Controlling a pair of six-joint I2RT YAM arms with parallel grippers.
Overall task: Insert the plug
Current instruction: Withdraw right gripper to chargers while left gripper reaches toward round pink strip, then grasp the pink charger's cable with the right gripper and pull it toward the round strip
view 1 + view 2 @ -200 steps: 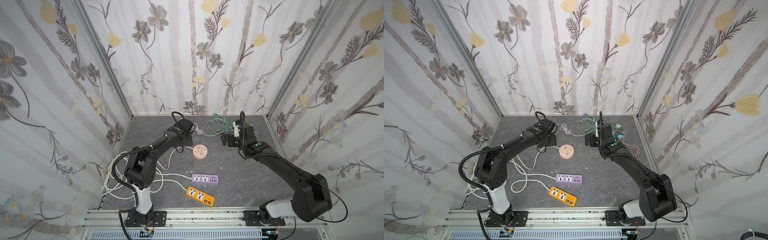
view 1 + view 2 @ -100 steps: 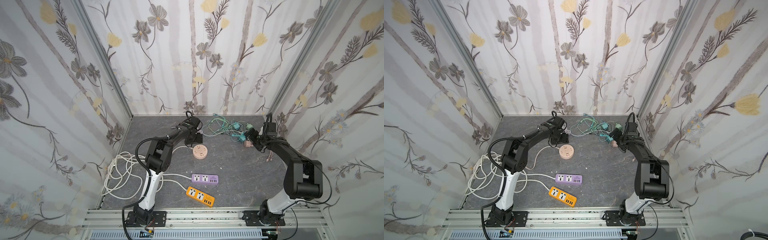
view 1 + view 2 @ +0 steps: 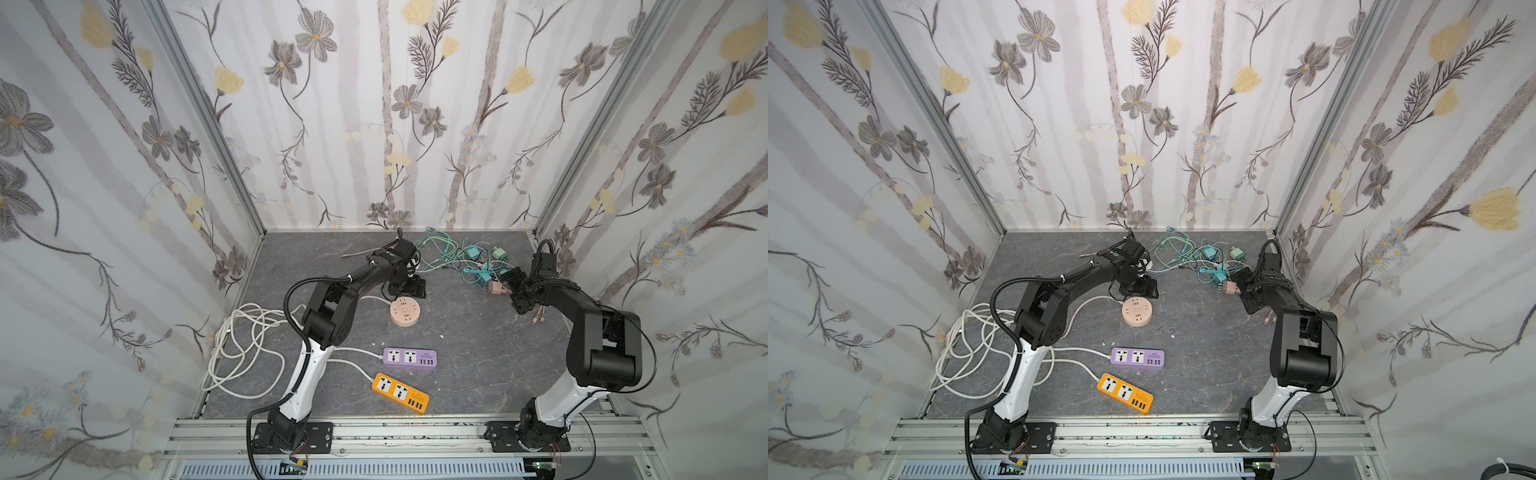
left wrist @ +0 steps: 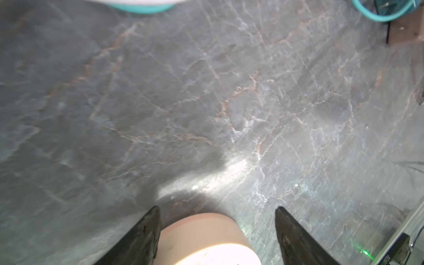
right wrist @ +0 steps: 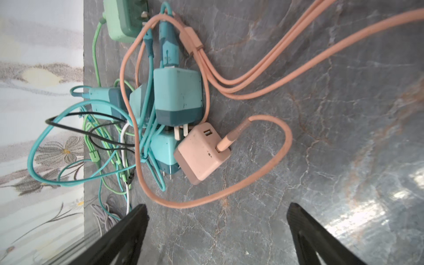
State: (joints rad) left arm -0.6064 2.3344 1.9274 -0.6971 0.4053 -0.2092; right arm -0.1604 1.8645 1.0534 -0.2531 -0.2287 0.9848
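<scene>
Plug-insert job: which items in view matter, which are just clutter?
Likely in play:
pink charger ahead of the open right gripper
round pink socket at the open left gripper

Lying about:
purple strip
orange strip
teal chargers
green charger
white cords

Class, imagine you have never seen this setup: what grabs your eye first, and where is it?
First, the tangle of teal, green and pink chargers and cables at the back right of the table, with the open right hand close by. Next, the round pink socket mid-table, just by the open left hand. Then the purple strip and orange strip in front.
</scene>
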